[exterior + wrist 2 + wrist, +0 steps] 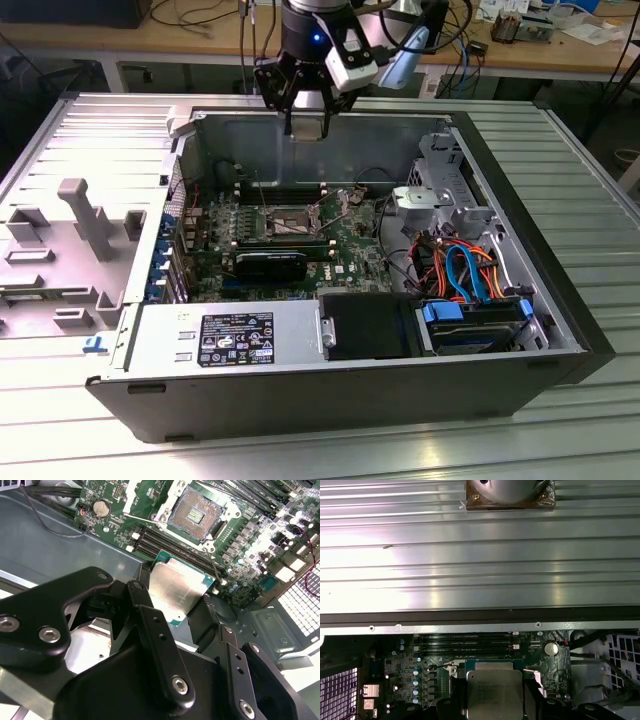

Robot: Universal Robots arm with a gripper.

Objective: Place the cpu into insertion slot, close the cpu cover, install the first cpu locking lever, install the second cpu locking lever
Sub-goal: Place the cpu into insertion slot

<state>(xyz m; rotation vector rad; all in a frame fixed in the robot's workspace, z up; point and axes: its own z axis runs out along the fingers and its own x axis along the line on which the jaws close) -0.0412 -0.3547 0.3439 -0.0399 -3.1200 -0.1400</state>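
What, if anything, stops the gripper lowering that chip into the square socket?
Probably nothing, so likely yes: the gripper holds the cpu above the open case, and the insertion slot lies exposed below.

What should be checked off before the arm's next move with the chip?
1. cpu secured in the pincer: ok, clamped at two opposite edges in the second wrist view.
2. insertion slot vacant and uncovered: ok, its contact field is exposed.
3. cpu seated in the insertion slot: not ok, it hangs above the motherboard, apart from the slot.
4. cpu corner orientation matching the insertion slot: cannot tell.
5. cpu level with the motherboard: cannot tell.
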